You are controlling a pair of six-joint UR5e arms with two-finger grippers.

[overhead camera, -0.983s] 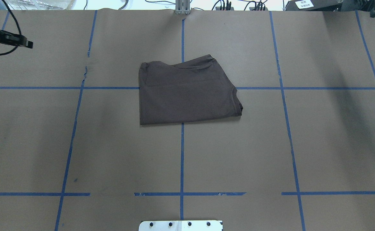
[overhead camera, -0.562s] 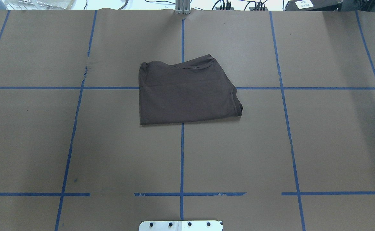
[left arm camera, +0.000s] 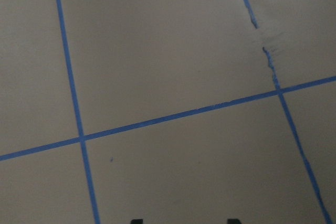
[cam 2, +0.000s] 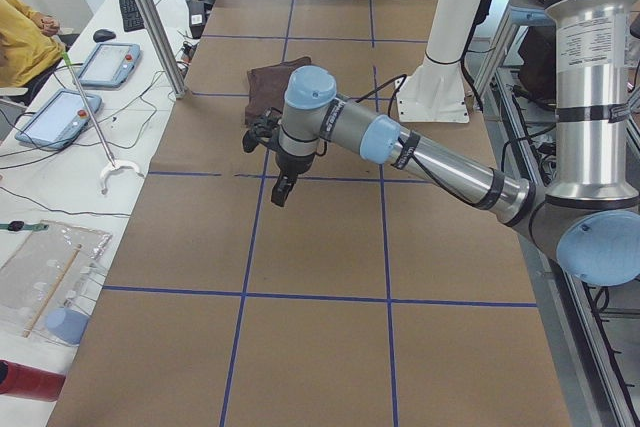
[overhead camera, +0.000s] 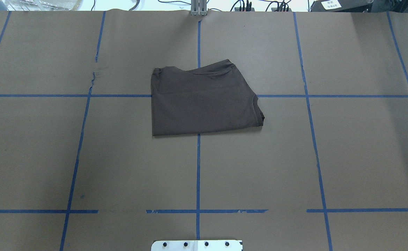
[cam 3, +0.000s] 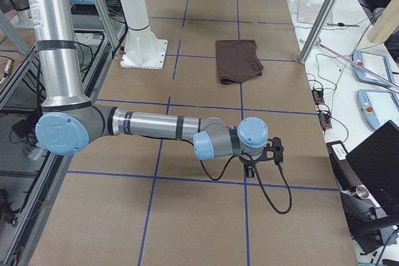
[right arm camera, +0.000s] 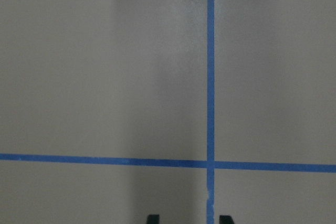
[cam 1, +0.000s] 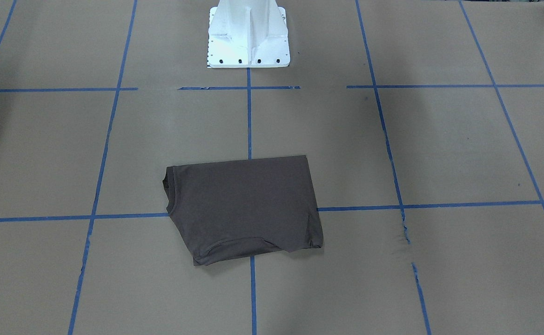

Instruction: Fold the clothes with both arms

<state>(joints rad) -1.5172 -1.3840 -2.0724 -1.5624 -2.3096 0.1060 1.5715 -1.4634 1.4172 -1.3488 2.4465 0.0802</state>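
The clothes point(overhead camera: 204, 99) are one dark brown T-shirt lying folded into a rough rectangle at the table's middle, collar edge toward the top of the overhead view. It also shows as the clothes point(cam 1: 244, 207), the clothes point(cam 2: 275, 87) and the clothes point(cam 3: 237, 60). Neither arm touches it. My left gripper point(left arm camera: 185, 221) hovers over bare paper far to the left, its two fingertips apart with nothing between; the side view shows the left gripper point(cam 2: 282, 187) pointing down. My right gripper point(right arm camera: 189, 219) is open over a tape crossing, far to the right, and appears as the right gripper point(cam 3: 247, 162).
Brown paper with a blue tape grid covers the table. The white pedestal base point(cam 1: 248, 42) stands at the robot's side. A torn tape spot point(overhead camera: 93, 75) lies left of the shirt. Side benches hold tablets point(cam 2: 105, 62), a seated person point(cam 2: 20, 37) and a laptop point(cam 3: 377, 166).
The left gripper, seen at the overhead view's top left a second ago, has moved out of that view. The shirt has not moved.
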